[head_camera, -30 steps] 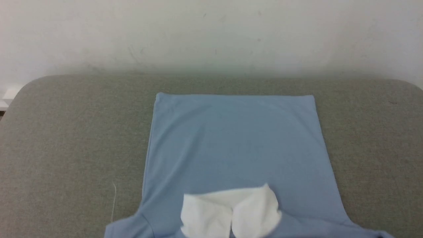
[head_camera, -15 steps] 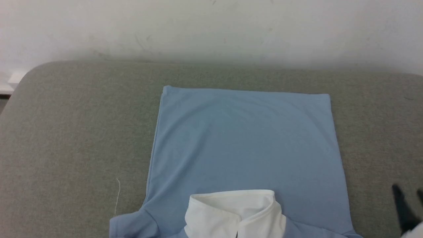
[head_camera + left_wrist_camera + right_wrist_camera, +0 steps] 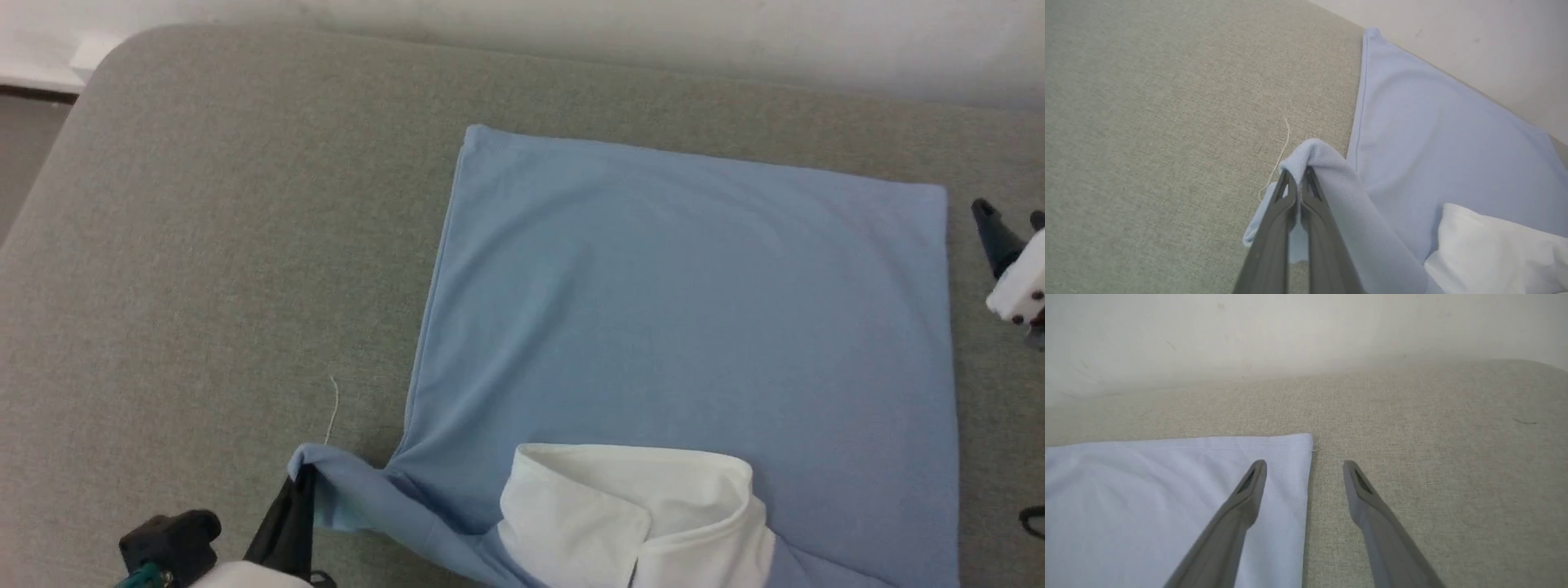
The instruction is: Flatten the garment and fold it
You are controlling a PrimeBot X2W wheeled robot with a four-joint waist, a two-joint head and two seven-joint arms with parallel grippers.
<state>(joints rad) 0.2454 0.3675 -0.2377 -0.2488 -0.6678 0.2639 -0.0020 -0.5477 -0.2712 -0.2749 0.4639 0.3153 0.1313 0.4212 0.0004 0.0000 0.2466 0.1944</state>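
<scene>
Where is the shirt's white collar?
In the head view the collar lies at the bottom centre, on the shirt, right of the sleeve pinched by the left gripper.

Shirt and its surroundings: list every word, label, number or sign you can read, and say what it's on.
None can be read.
The garment shows plain light blue cloth and a plain white collar.
The grey padded surface, the wall, the left gripper and the right gripper bear no legible marks.
</scene>
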